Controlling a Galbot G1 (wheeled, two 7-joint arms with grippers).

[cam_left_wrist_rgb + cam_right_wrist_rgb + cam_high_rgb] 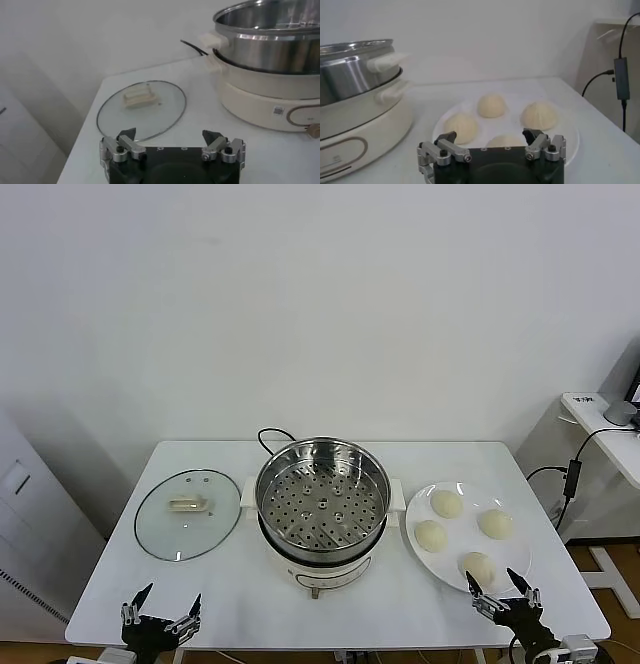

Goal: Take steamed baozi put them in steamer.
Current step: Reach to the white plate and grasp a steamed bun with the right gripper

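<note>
From the head view, the steamer (322, 509) is sitting upright at the middle of the white table (250, 599), mouth facing up, its perforated tray (322, 502) lying bare inside and its side handles pointing left and right. A black cord (272, 435) is trailing off behind it. To its right, a white plate (425, 546) is holding all four baozi (446, 504), domes up and apart from one another. To the steamer's left, a glass lid (188, 514) is lying flat with its cream handle (189, 504) up. The left gripper (161, 614) is hovering at the table's near left edge, fingers spread and holding nothing. The right gripper (503, 593) is hovering at the near right edge, just beside the nearest bun, fingers likewise apart.

In the left wrist view, the left gripper (173, 139) is standing wide open over the table, with the lid (141, 109) lying just beyond it and the steamer (270, 60) off to one side.

In the right wrist view, the right gripper (491, 141) is gaping empty in front of the plate (570, 131), where the four baozi (491, 106) are resting, the steamer (355, 105) standing beside them
</note>
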